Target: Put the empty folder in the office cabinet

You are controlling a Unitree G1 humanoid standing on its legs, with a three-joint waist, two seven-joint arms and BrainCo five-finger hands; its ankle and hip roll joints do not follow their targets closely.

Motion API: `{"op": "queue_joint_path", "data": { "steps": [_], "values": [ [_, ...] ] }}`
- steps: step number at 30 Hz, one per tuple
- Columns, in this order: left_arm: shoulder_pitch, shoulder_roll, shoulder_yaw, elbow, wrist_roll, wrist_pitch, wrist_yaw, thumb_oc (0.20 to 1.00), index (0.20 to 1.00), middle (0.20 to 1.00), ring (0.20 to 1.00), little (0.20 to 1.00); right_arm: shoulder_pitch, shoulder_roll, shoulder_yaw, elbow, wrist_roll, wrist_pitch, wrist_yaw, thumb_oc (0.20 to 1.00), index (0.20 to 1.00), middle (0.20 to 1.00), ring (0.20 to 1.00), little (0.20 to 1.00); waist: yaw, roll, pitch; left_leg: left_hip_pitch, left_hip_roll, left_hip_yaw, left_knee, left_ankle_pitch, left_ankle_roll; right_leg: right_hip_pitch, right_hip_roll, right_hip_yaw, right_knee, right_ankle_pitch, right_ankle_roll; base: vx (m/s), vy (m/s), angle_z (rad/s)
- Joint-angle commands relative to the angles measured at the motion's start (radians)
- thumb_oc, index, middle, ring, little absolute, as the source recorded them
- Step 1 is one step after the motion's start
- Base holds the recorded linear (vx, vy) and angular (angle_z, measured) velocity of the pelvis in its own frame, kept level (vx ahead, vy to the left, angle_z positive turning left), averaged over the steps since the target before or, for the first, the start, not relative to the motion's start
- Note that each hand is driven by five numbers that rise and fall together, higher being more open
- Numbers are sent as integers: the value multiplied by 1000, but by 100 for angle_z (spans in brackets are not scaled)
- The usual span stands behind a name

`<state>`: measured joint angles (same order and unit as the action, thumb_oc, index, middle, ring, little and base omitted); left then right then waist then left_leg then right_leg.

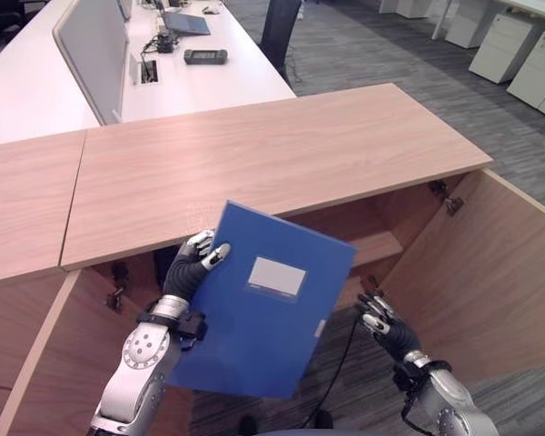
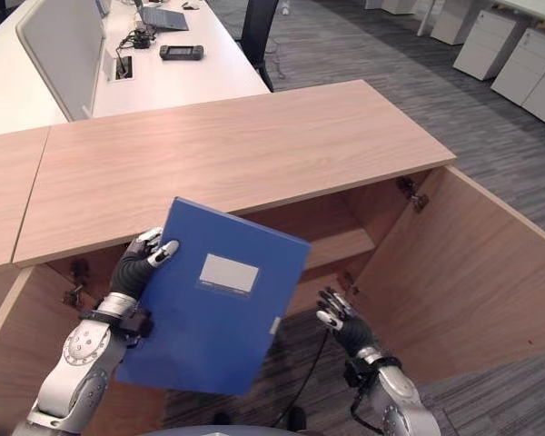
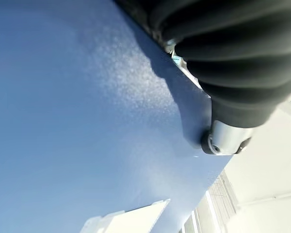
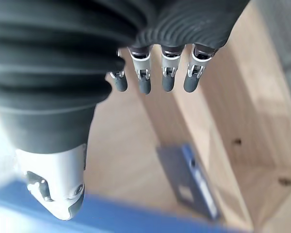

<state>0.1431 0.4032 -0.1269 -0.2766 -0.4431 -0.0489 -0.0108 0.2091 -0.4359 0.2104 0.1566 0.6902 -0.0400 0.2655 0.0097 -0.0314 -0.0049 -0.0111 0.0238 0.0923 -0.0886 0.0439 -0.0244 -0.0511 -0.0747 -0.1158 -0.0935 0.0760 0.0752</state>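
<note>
My left hand [image 1: 186,272] is shut on the blue folder [image 1: 263,309], thumb [image 3: 225,138] on its front face near the upper left corner. The folder has a white label and hangs tilted in front of the open wooden office cabinet [image 1: 272,154], its upper corner above the edge of the cabinet's top. My right hand [image 1: 386,327] hovers open just right of the folder's lower right edge, holding nothing; its fingers [image 4: 144,77] point into the cabinet. Inside the cabinet, a shelf [image 1: 377,245] shows behind the folder, and another blue folder [image 4: 189,182] stands against an inner wall.
The cabinet's right door [image 1: 490,272] swings wide open toward me, and the left door [image 1: 64,363] stands open beside my left arm. Behind the cabinet is a white desk [image 1: 218,86] with a grey divider [image 1: 91,45]. White drawer units [image 1: 527,50] stand at the far right.
</note>
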Motion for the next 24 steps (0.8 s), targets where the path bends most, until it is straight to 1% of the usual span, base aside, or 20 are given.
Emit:
{"op": "queue_joint_path", "data": {
  "steps": [1,4,8,10,16,18,24],
  "values": [
    [-106,3,-9,8,34,-94,-7,200,200,200,200,200,-52,-28,23,-37,38,-17,47,1000,1000,1000,1000,1000,12,-45,-38,-13,-4,-13,1,-71,-25,7,0,-32,6,-32,55,0,0,0],
    [-129,0,-24,15,49,-98,-2,200,200,200,200,200,-72,-37,55,-70,47,-6,71,1000,1000,1000,1000,1000,15,-47,-39,-12,-2,-14,1,-70,-26,8,0,-34,6,-34,55,0,0,0],
    [-137,3,-21,20,72,-103,1,200,200,200,200,200,-67,-49,56,-113,68,5,98,1000,1000,1000,1000,1000,16,-48,-41,-12,-1,-13,1,-69,-28,9,0,-35,6,-35,55,0,0,0],
    [-144,-3,-17,28,94,-107,7,200,200,200,200,200,-49,-58,48,-152,95,14,127,1000,1000,1000,1000,1000,12,-49,-43,-10,-1,-11,1,-70,-29,8,0,-35,6,-35,55,0,0,0],
    [-154,-9,-23,37,102,-111,7,200,200,200,200,200,-50,-65,49,-160,87,17,138,1000,1000,1000,1000,1000,9,-51,-47,-10,1,-9,1,-70,-29,8,1,-35,6,-35,55,0,0,0],
    [-164,-13,-32,38,101,-112,9,200,200,200,200,200,-58,-63,55,-163,87,17,140,1000,1000,1000,1000,1000,8,-52,-48,-9,1,-9,1,-71,-29,9,1,-35,6,-35,55,0,0,0],
    [-232,-30,-109,37,84,-108,3,200,200,200,200,200,-138,-30,135,-155,91,6,126,1000,1000,1000,1000,1000,12,-52,-48,-10,4,-14,1,-69,-28,6,1,-34,6,-35,53,0,0,0]
  ]
}}
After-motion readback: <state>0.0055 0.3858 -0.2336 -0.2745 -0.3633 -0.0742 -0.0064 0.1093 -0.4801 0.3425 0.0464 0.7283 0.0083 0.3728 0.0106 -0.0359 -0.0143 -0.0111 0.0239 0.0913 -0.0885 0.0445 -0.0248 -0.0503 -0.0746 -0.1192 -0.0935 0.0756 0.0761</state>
